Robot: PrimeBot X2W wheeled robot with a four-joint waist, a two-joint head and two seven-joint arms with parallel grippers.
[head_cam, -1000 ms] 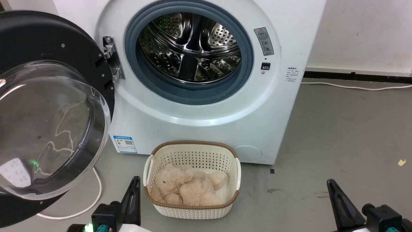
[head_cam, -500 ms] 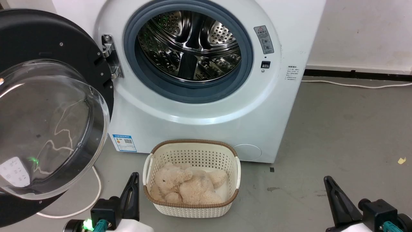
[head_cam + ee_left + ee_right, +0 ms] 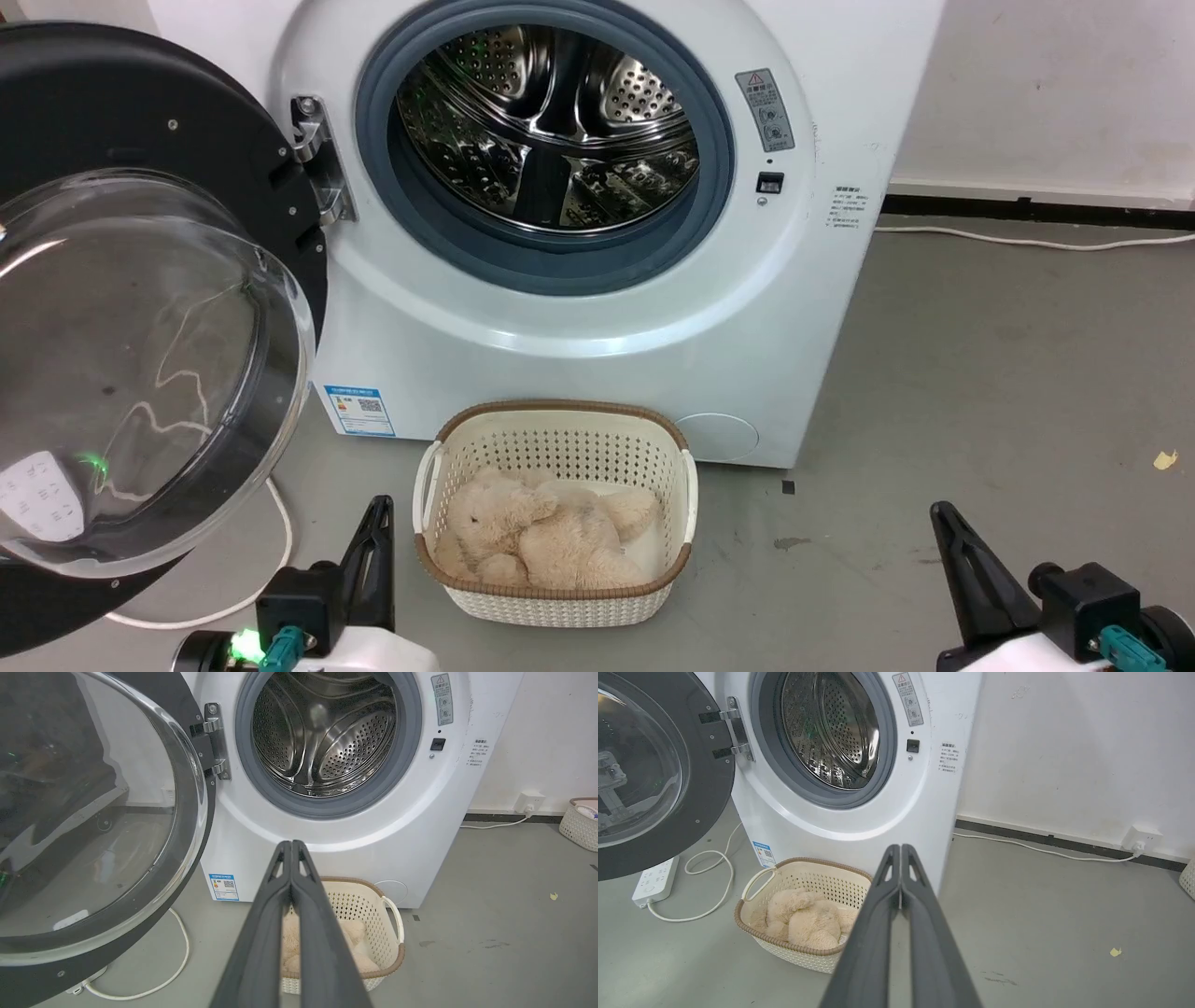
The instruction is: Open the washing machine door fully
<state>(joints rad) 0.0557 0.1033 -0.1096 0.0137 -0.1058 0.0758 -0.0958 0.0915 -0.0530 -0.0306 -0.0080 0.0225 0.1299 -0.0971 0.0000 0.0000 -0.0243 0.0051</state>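
With left gripper (image 3: 379, 509) and right gripper (image 3: 941, 515) both closed and empty, door (image 3: 140, 327) swung wide, nudge its edge only if hinge (image 3: 316, 159) travel remains

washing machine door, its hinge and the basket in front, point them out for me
washing machine door (image 3: 149, 345), head view, on the clear glass bowl
hinge (image 3: 320, 161), head view, on the metal bracket
basket (image 3: 560, 455), head view, on its perforated back wall
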